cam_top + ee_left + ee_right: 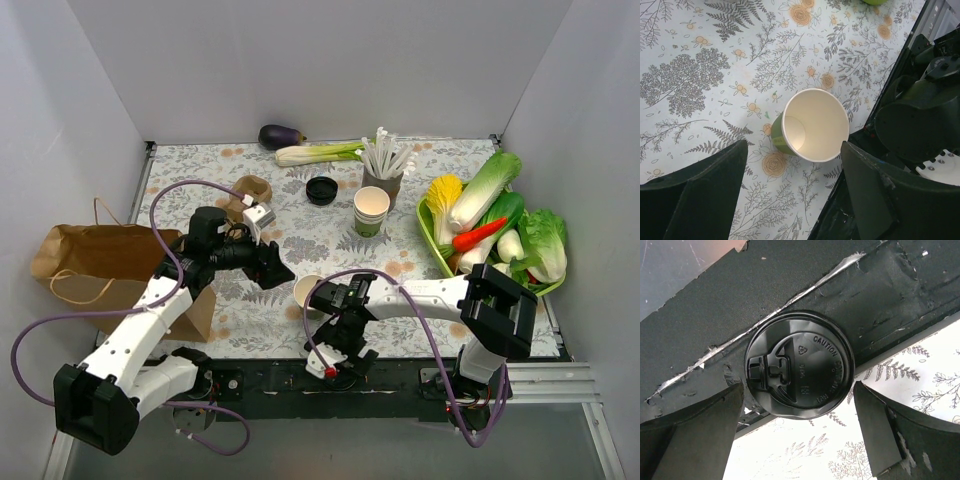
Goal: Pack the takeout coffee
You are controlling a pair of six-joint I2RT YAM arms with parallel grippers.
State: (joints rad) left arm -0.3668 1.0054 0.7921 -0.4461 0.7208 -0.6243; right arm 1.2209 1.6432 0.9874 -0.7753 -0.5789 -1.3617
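Bag [90, 262] of brown paper is standing at left. We are seeing left gripper [278, 270] hovering wide open above lidless takeout coffee cup [812, 125], which is standing by the near edge, untouched. Right gripper [799, 389] is gaping around black lid [799, 360], which is lying on the black near strip.

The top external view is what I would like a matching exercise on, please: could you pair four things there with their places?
Things:
1. paper bag
2. eggplant
3. vegetable tray
4. lone cup

Places:
A. at the back edge
B. on the right side
C. on the far left
D. near the front, in the middle

Pairs: 1-C, 2-A, 3-B, 4-D
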